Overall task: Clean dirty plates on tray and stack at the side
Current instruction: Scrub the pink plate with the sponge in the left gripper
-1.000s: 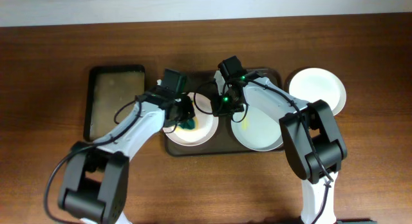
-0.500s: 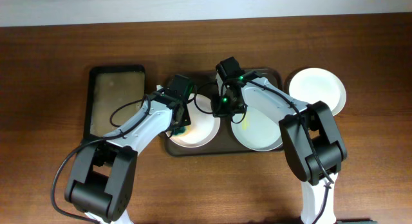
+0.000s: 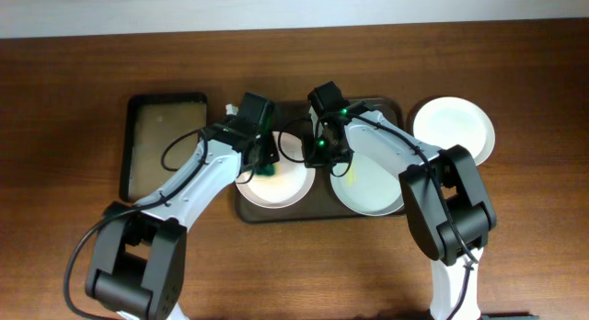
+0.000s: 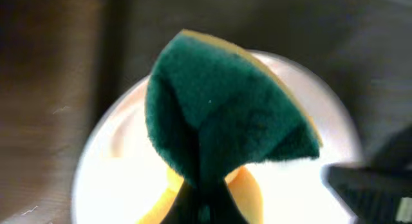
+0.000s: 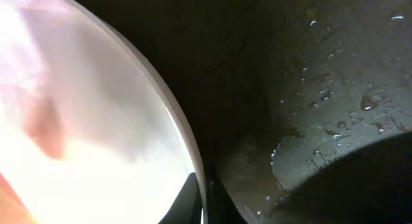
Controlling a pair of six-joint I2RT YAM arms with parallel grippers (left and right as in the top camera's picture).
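Observation:
The dark brown tray holds two white plates. My left gripper is shut on a green and yellow sponge and presses it on the left plate, which also shows in the left wrist view. My right gripper is shut on that plate's right rim, with one finger on each side. The right plate has a small yellowish smear near its left edge. A third plate lies on the table right of the tray.
A smaller black tray with a tan inside lies left of the brown tray. The brown tray's floor is wet with droplets. Both arms reach over the tray.
My left gripper has moved the sponge over the left plate, from its near left part toward its middle. The right gripper has stayed on the rim.

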